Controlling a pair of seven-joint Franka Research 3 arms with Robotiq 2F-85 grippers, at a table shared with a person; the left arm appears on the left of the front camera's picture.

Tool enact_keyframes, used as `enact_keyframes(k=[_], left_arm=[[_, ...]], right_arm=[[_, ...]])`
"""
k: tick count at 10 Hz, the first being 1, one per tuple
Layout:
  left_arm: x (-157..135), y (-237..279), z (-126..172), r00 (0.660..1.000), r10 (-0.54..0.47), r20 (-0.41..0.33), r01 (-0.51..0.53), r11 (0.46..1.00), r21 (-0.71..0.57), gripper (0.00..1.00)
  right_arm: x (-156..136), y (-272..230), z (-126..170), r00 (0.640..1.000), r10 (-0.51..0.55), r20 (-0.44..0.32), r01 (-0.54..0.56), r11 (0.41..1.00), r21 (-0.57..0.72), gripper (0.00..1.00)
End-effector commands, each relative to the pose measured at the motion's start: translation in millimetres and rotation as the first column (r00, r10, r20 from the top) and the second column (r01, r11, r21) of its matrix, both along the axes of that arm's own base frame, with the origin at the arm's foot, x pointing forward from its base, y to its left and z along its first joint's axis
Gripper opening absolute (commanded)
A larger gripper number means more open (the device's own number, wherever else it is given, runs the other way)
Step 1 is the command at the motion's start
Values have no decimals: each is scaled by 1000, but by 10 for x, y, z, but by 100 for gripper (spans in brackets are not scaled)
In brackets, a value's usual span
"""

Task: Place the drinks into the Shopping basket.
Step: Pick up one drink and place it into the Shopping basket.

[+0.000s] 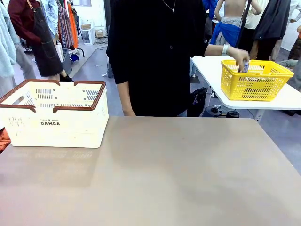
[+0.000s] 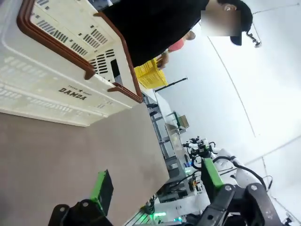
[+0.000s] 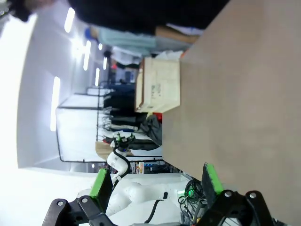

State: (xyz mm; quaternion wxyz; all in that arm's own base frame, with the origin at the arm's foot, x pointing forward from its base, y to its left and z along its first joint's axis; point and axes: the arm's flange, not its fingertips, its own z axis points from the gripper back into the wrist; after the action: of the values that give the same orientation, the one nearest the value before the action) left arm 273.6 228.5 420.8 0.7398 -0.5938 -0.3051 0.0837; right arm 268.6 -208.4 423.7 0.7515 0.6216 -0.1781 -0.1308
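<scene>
Brown desk (image 1: 178, 179) carrying Shopping basket (image 1: 54, 117). Left gripper (image 2: 156, 184), right gripper (image 3: 156, 182): fingers gaping wide, holding nothing. Drinks likely light, slick, dentable; grip mid-body.

So the cream-white slotted plastic shopping basket with the brown rim (image 1: 70, 127) sits on my grey-brown table (image 1: 178, 179), far-left side. The person in black (image 1: 155, 56) stands just behind the far edge, middle-ish. Further back to my right, a yellow mesh plastic basket (image 1: 254, 87) sits on a white side table (image 1: 209, 68), with their hand (image 1: 240, 55) over it.
</scene>
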Motion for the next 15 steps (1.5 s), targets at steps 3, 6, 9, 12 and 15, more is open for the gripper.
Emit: enact_keyframes(k=[3,6,9,12,15], left_arm=[[-148,-42,203,1000,1,29,-2,999,35,100],[-148,-42,203,1000,1,29,-2,999,35,100],[-148,-42,203,1000,1,29,-2,999,35,100],[-148,-42,203,1000,1,29,-2,999,35,100],[-148,-42,203,1000,1,29,-2,999,35,100]], right_arm=[[-131,-9,124,1000,13,20,-13,1000,1,100],[-131,-9,124,1000,13,20,-13,1000,1,100],[-131,-9,124,1000,13,20,-13,1000,1,100],[-131,-9,124,1000,13,20,-13,1000,1,100],[-131,-9,124,1000,13,20,-13,1000,1,100]])
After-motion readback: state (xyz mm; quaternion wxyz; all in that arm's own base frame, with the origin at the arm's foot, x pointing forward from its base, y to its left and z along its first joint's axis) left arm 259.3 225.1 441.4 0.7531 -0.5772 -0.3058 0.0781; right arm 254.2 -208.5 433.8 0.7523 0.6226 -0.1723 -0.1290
